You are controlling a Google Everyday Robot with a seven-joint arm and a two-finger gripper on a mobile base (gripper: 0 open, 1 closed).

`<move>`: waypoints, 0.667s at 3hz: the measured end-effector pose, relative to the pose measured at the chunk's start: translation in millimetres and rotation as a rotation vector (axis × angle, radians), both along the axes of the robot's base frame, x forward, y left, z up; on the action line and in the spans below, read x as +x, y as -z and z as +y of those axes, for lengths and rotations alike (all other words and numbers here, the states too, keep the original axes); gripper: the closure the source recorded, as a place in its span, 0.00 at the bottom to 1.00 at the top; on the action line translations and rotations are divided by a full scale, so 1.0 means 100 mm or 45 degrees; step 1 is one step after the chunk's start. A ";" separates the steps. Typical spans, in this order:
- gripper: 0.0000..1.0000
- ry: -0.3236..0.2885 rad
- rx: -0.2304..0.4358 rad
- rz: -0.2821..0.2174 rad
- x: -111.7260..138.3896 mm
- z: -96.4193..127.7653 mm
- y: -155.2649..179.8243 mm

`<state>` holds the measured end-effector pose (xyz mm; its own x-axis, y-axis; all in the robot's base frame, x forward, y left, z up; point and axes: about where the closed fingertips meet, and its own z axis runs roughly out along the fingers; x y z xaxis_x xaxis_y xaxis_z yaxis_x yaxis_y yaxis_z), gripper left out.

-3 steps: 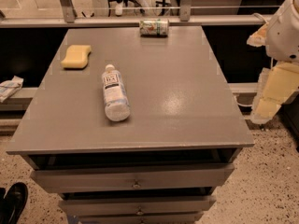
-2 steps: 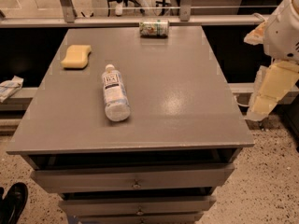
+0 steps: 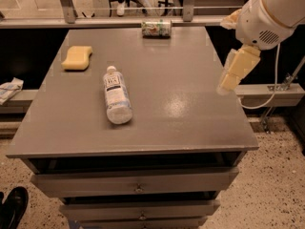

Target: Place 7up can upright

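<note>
- The 7up can point(image 3: 156, 28) is seen lying on its side at the far edge of the grey table point(image 3: 181, 94), near the middle of that edge and well apart from the other things.
- The gripper point(image 3: 232, 75) is held in the air beside the table's right edge, well apart from the can; it is open.
- A clear plastic bottle point(image 3: 116, 95) is laid on its side left of centre, and a yellow sponge point(image 3: 76, 57) is set near the far left corner.
- The can is judged light, thin-walled and easily dented, smooth and liable to roll.
- It is best taken across the middle of its body with modest force, then tipped onto its base.
</note>
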<state>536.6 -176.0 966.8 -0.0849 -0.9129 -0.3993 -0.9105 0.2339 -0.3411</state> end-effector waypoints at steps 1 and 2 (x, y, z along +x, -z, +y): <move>0.00 -0.011 0.118 -0.084 0.60 0.22 -0.03; 0.00 -0.011 0.120 -0.083 0.60 0.23 -0.03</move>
<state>596.6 -153.2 969.4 -0.0482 -0.8715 -0.4881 -0.8891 0.2601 -0.3766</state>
